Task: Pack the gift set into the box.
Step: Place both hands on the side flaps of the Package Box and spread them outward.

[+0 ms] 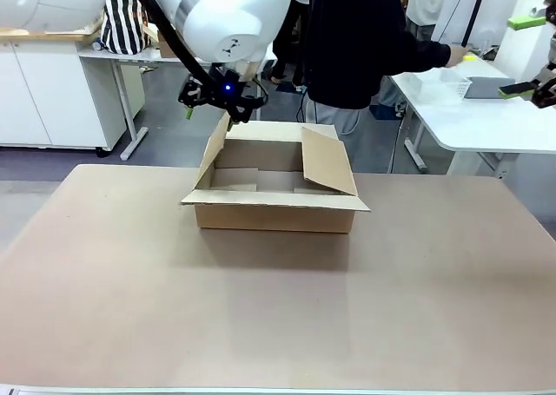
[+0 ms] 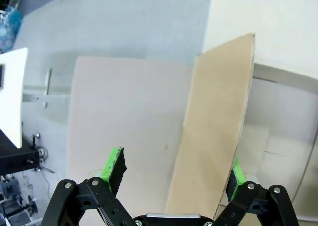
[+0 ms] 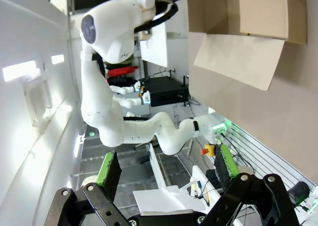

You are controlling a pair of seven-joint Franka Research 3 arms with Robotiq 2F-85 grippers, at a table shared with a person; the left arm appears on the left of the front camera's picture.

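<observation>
Cardboard-brown, the counter (image 1: 130,308) carries the box (image 1: 274,214) near the middle of its far edge. The flaps are unfolded and I can see nothing inside but bare cardboard. The left arm (image 1: 228,13) reaches down over the raised left flap (image 2: 218,116). In the left wrist view the left jaws are spread wide and straddle that flap. One green pad (image 2: 113,162) is well clear of it and the other is close beside its other face; whether that one touches I cannot tell.

Beyond the far edge a person (image 1: 365,39) reaches toward a white side table (image 1: 486,126) past the far right corner. A pale perforated tray (image 1: 441,84) sits there. I take it for the gift set, though its contents are too small to make out. At the far right the right jaws hang parted and empty, well apart from the box.

Packing has barely begun, by my reading. The box stands ready, but the gift set is not yet on the counter. Bringing it over and lowering it in remain.
</observation>
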